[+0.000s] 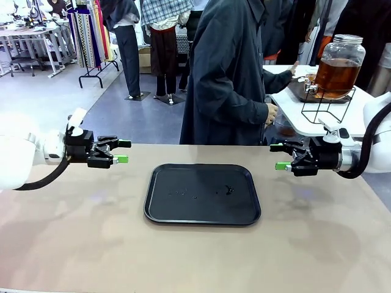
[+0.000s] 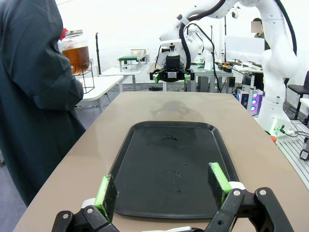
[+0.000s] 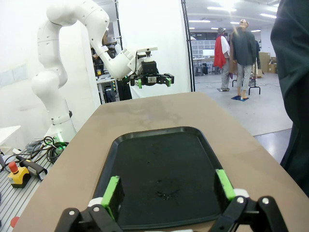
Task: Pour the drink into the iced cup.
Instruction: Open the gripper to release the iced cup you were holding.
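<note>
Glossy black plastic tray (image 1: pixel 203 194) on matt tan table (image 1: pixel 73 238); glass jar (image 1: pixel 338 66).

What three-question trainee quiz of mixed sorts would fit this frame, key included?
1. True or false: a cup stands on the black tray.
2. The dispenser jar holding the drink stands on: A) the tray, B) a wire stand on the white side table, C) the floor.
3. How do the jaws of the left gripper and right gripper stand?

Key
1. False; the tray bears only a few droplets.
2. B.
3. Both open and holding nothing, one hovering at each side of the tray, while the person faces the side table.
</note>
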### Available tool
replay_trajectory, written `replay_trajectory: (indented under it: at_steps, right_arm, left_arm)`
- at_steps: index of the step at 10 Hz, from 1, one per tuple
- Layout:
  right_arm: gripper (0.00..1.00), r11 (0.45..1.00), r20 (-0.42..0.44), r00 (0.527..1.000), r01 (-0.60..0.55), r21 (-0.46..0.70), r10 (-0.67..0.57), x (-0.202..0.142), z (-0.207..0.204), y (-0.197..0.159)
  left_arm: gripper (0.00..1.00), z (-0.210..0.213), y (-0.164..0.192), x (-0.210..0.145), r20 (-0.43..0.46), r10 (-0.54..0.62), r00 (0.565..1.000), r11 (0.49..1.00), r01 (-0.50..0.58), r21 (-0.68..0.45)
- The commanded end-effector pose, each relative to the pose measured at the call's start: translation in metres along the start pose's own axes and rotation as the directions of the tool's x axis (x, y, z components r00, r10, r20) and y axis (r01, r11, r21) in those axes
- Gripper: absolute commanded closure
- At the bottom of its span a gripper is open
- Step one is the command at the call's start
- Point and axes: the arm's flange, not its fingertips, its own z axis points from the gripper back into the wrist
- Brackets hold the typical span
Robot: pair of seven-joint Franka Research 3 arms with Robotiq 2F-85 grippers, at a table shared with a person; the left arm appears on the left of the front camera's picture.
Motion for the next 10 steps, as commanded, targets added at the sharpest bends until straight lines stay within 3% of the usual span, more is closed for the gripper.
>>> replay_trajectory:
  at_steps: [1,10]
  right_arm:
    - [0.0,1.0,-0.001,1.0,-0.004,0.0,0.004,0.0027,0.0,-0.0008]
    - [0.0,1.0,-0.001,1.0,-0.004,0.0,0.004,0.0027,0.0,-0.0008]
  left_arm:
    - [0.0,-0.0013,0.0006,0.0012,-0.005,0.0,1.0,1.0,0.0,0.001]
    - [0.0,-0.0013,0.0006,0.0012,-0.005,0.0,1.0,1.0,0.0,0.001]
